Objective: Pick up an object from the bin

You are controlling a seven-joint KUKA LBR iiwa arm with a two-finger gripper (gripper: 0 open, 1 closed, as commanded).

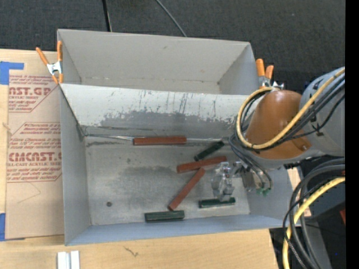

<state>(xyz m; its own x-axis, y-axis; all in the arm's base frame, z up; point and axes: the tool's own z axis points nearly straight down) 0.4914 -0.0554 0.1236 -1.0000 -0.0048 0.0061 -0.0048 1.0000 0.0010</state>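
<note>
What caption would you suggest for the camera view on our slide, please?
KUKA gripper at the right of the grey bin, beside a dark green bar and a slanted red-brown bar.

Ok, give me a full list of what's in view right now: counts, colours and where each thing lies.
red-brown bars: 3, red-brown; one along the foot of the back wall, one right of centre, one slanting down-left just below it.
dark green bars: 3, dark green; one at the back right, one at the front right, one by the front wall.
bin: 1, grey metal, middle of the view.
arm: 1, orange cover with yellow and black cables, coming in from the right.
hand: 1, silvery, low over the right of the floor, just above the front-right green bar.
</note>
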